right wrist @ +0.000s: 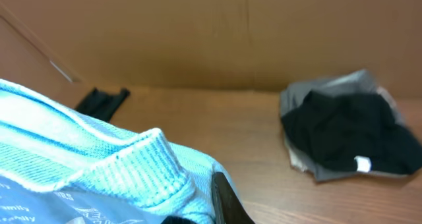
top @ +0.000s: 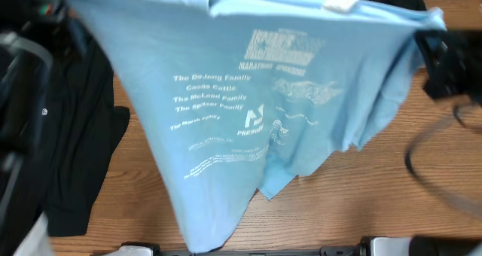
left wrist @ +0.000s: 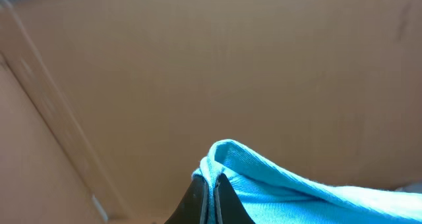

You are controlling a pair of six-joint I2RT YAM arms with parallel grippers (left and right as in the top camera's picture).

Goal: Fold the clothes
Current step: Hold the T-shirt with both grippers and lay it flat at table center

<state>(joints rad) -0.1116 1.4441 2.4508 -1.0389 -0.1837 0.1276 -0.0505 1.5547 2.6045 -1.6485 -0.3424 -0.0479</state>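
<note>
**Shirt slung between both claws, held edge runs left–right**

- Left of the overhead frame: long black garment (top: 75, 128) lies flat on the table (top: 376, 203). The shirt's left side overlaps it in the picture.
- Upper left: left gripper (left wrist: 212, 192) is clamped on a fold of the light blue T-shirt (top: 226, 98). The wrist view shows the fabric pinched between closed fingers.
- Centre: the shirt hangs from its held edge across the top of the frame and narrows to a tip at bottom centre, print facing the camera. Can't tell if the tip touches the wood.
- Upper right: right gripper (top: 435, 53) is closed on the shirt's other end. Its wrist view shows a ribbed edge bunched at the fingers.
- Right of the right wrist view: black and grey pile (right wrist: 346, 132) sits on the table, well apart from the shirt.
- Read: the long axis runs left–right between the claws. Neither arm is nearer, since both carry it. The lay-down likely needs both arms moving together with the edge kept taut. Bare wood at centre-right looks the better landing spot.
</note>
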